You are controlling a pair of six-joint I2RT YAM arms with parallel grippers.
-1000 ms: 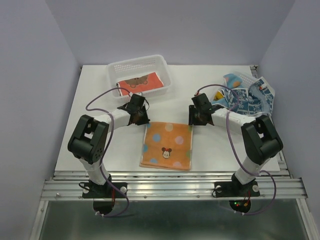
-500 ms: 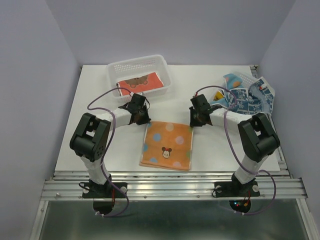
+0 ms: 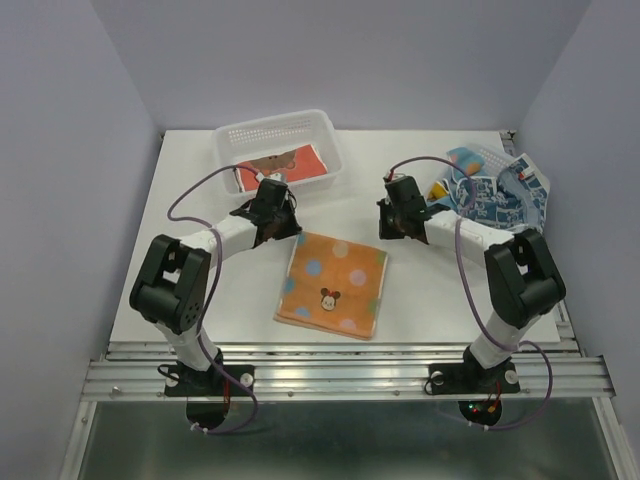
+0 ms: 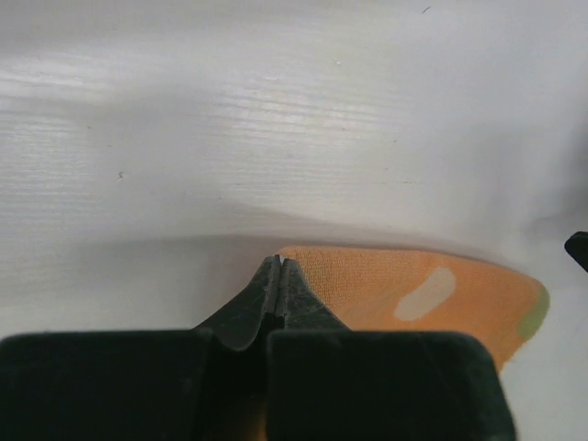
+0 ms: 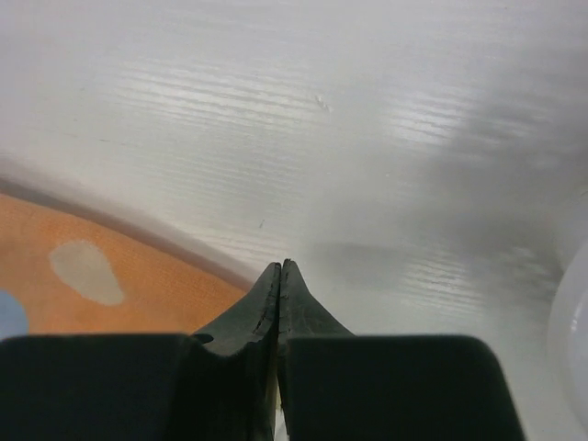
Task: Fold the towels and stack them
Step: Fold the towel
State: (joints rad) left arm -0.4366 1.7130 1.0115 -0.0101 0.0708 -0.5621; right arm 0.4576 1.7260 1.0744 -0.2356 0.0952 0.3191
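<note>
Seen from above, the square orange cloth towel with coloured dots (image 3: 333,285) lies mid-way across the white table (image 3: 200,290), between the two arms. The wrist views show the grippers up close. The left gripper (image 4: 278,268) is clamped tight on the towel's far left corner, lifting the cloth, and the right gripper (image 5: 279,268) is shut just beyond its far right corner. A second ago the towel lay flat and square; now it sits skewed, its far edge drawn farther back.

Before you, the white table (image 3: 190,200) carries a white perforated basket (image 3: 272,128) at its far left and a rumpled heap of blue patterned towels (image 3: 497,197) at its far right. Your orange dotted towel (image 3: 333,285) lies spread near the middle, slightly askew, well apart from both.
</note>
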